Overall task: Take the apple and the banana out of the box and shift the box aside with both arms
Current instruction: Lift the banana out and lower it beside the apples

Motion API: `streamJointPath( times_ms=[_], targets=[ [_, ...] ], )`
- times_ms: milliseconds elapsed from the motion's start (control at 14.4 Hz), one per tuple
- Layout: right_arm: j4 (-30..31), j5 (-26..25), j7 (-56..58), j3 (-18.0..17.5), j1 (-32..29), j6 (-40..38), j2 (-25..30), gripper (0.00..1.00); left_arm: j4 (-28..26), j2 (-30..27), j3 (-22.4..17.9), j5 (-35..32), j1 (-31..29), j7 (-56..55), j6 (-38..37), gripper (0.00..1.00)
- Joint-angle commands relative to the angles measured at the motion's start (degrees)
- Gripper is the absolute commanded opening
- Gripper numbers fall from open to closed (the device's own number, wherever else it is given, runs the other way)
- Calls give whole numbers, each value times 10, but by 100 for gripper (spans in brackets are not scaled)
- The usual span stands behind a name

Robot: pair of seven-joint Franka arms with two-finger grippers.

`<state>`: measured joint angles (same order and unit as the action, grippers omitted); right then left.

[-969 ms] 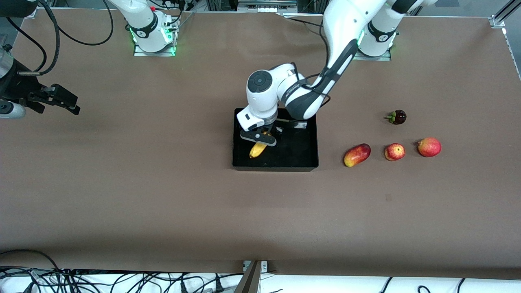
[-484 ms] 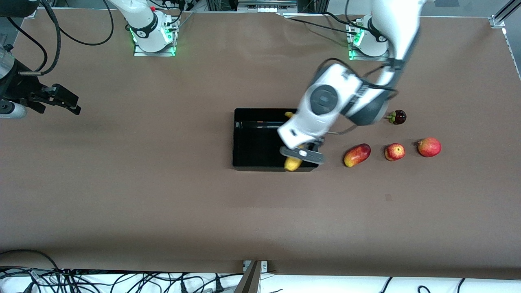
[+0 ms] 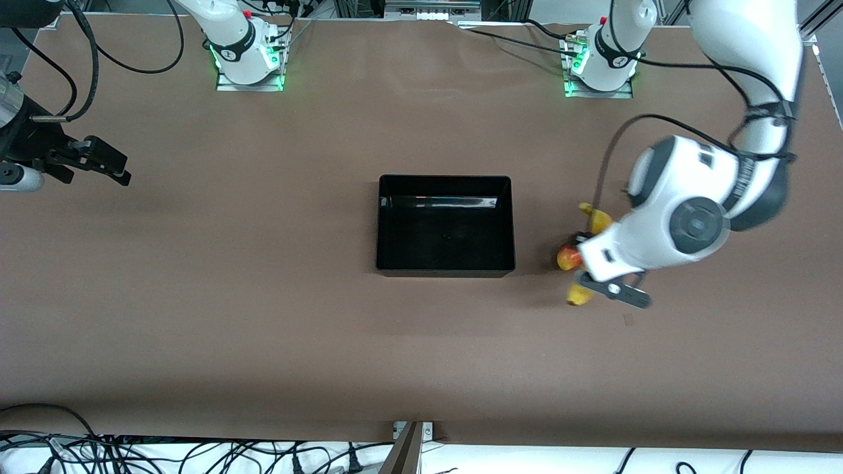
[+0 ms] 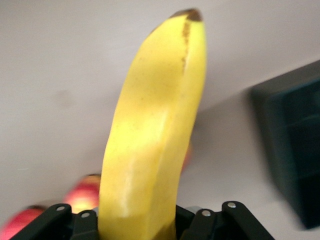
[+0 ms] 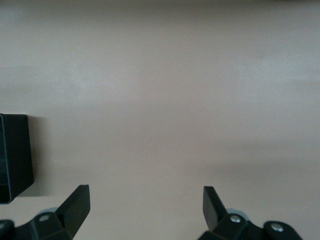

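Banana (image 3: 582, 294) hangs pinched in the left pincer (image 3: 596, 284) over the mango (image 3: 568, 257) – set-down next – while the right pincer (image 3: 99, 161) waits spread, box (image 3: 445, 270) empty

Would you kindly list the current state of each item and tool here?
banana: lifted out, held above the table beside the box
box: open-topped, empty, flat on the table
left tool: shut on the banana
right tool: open, empty, waiting at its arm's end of the table

L gripper (image 3: 588, 279) carried banana (image 3: 579, 294) out of box (image 3: 445, 264), now over mango (image 3: 567, 255)
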<state>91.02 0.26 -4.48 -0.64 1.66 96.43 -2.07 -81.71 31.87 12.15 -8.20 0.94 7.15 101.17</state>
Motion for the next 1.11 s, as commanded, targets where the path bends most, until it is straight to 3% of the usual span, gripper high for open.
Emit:
streamJointPath(
  times_ms=[0, 138, 346, 415, 554, 692, 761, 830, 1038],
  targets=[
    [-8, -6, -11, -3, -1, -1, -4, 100, 11, 47, 7, -68, -45, 71, 17, 6],
    [-8, -6, -11, -3, -1, -2, -4, 100, 8, 73, -4, -118, -51, 87, 62, 15],
    [-8, -5, -11, -3, -1, -2, -4, 100, 5, 124, -5, -137, -91, 102, 118, 27],
    [-8, -5, -11, -3, -1, -1, -4, 100, 5, 127, -5, -142, -94, 124, 134, 36],
    [-8, -5, -11, -3, -1, -2, -4, 100, 6, 141, -6, -145, -110, 199, 161, 31],
    [-8, -5, -11, -3, -1, 0, -4, 100, 5, 156, -12, -165, -131, 293, 212, 32],
    [-8, -5, -11, -3, -1, 1, -5, 100, 5, 162, -12, -168, -138, 326, 226, 43],
    [-8, -5, -11, -3, -1, 1, -5, 100, 5, 162, -11, -162, -143, 334, 227, 99],
    [-8, -5, -11, -3, -1, 1, -5, 100, 5, 154, -5, -159, -140, 336, 218, 100]
  ],
)
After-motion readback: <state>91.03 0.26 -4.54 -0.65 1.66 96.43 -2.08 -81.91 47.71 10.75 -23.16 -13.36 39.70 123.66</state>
